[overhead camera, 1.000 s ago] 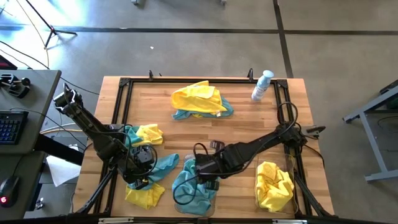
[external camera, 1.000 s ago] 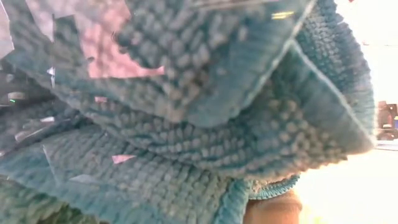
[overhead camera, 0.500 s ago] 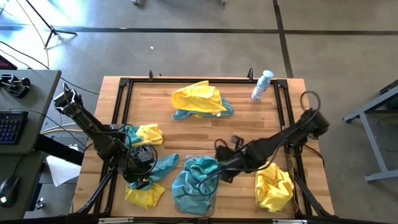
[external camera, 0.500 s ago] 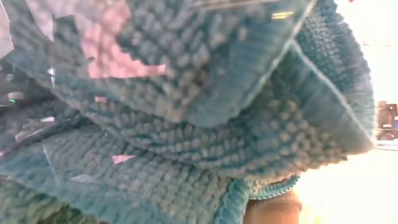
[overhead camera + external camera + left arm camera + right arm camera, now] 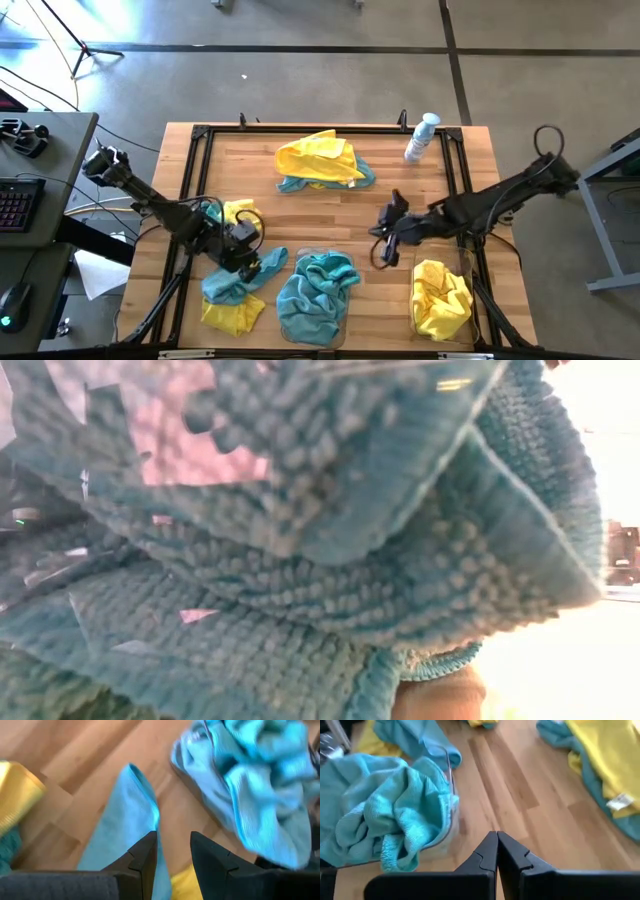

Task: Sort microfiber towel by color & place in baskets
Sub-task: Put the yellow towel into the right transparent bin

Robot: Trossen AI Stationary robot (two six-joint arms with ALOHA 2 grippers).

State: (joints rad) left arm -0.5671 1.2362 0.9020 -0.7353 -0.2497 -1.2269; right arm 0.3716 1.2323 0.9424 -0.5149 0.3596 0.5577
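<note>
Microfiber towel sorting is partly done on the wooden surface (image 5: 400,190). Two clear baskets sit along its near edge. The middle basket (image 5: 451,775) is piled with teal cloths (image 5: 315,295), which also fill the low view, pressed against the clear wall. The basket by the near right corner (image 5: 415,275) holds yellow cloths (image 5: 440,300).

Loose cloths remain. A large yellow one overlapping a teal one (image 5: 318,160) lies at the middle of the far edge. A teal and yellow pair (image 5: 232,212) sits by the left edge, and another yellow one (image 5: 232,315) is at the near left corner. A loose teal towel (image 5: 232,283) lies between that and the middle basket.

A second ago the right arm was reaching over the middle basket. It has since pulled back toward the right edge. The right gripper (image 5: 496,835) now hangs over bare wood between the two baskets, jaws pressed together and empty. This suggests a teal drop-off has just finished and the arm is free for another cloth.

The left arm has swung from the near left corner toward the middle. The left gripper (image 5: 172,836) has its jaws partly apart and empty, with the loose teal towel lying on the table below them. Nothing is pinched, and the cloth has stayed in place while the arm moved. I judge it is headed for a loose cloth.

A white and blue spray bottle (image 5: 422,137) lies at the far right corner, with no writing legible. A small white tag (image 5: 620,802) shows on the far yellow cloth, and its print cannot be read.
</note>
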